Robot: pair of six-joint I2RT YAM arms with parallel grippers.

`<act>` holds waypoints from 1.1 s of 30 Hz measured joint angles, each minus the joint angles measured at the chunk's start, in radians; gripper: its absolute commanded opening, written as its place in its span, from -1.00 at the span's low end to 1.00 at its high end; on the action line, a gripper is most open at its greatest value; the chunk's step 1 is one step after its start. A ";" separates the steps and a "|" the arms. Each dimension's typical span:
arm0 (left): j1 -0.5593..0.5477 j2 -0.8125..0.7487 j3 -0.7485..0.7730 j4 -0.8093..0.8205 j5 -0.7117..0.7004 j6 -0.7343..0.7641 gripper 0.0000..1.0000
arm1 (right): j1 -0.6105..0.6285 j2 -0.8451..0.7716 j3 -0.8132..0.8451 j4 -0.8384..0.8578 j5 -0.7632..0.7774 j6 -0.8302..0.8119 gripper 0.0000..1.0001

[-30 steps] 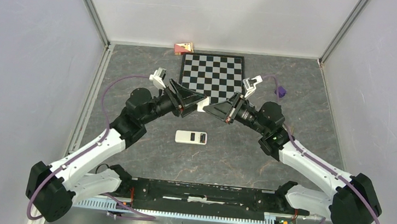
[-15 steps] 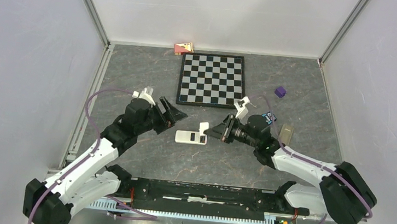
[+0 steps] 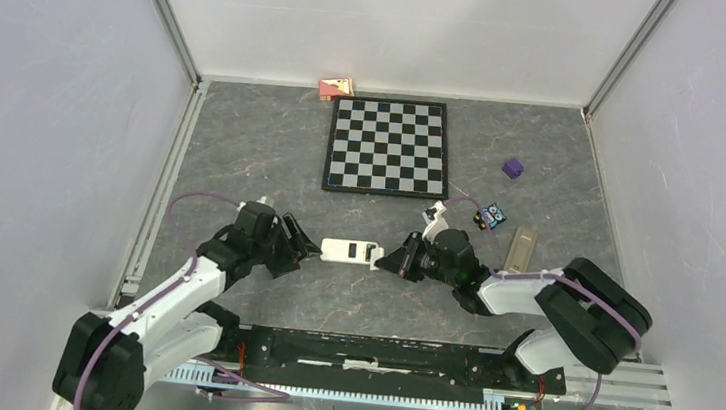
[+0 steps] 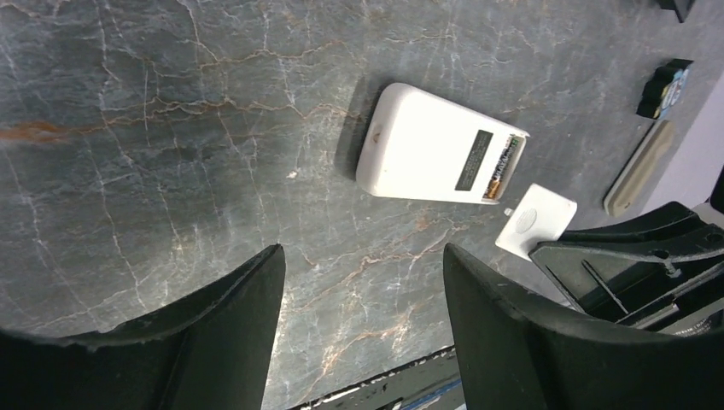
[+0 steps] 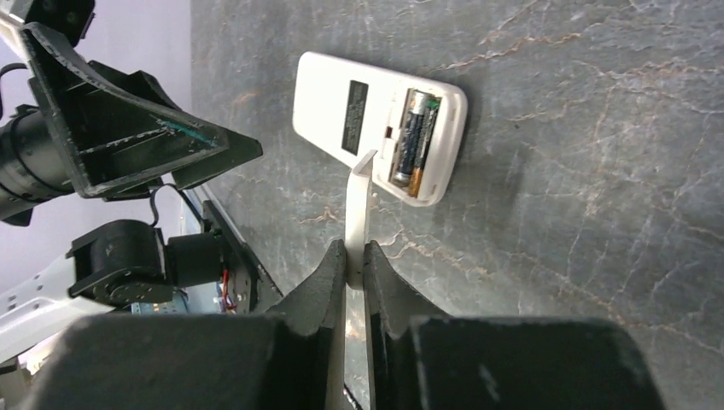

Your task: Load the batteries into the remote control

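Both arms are coming down and apart, from the chessboard's front edge, now flanking the remote control (image 3: 349, 252) at mid-table, the left arm lying low at its left end and the right arm at its right end. Right gripper (image 5: 353, 256): clamping the thin white battery cover (image 5: 360, 201) edge-on, its upper tip hovering just beside the open compartment. Left gripper (image 4: 363, 265): standing with jaws spread wide, gripping nothing, pointing at the remote's closed end but apart from it. Batteries (image 5: 414, 141): two cells appearing to lie side by side inside the compartment at the remote's right end. Remote control: lying back-up and flat on the table. Progress, as a judgement: loading is looking complete; refitting the cover is remaining, with the left gripper probably positioning to brace the body. Bystanders: purple cube (image 3: 512, 167) and beige bar (image 3: 521, 248), well apart.
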State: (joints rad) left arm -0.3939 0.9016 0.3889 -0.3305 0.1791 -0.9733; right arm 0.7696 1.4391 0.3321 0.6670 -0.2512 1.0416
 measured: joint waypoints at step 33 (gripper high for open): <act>0.046 0.153 0.000 0.102 0.062 0.074 0.47 | -0.034 0.217 0.061 0.254 -0.040 0.035 -1.00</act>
State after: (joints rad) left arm -0.3481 1.0546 0.3889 -0.2287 0.2409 -0.8993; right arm 0.7353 1.6562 0.3927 0.9215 -0.2909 1.0771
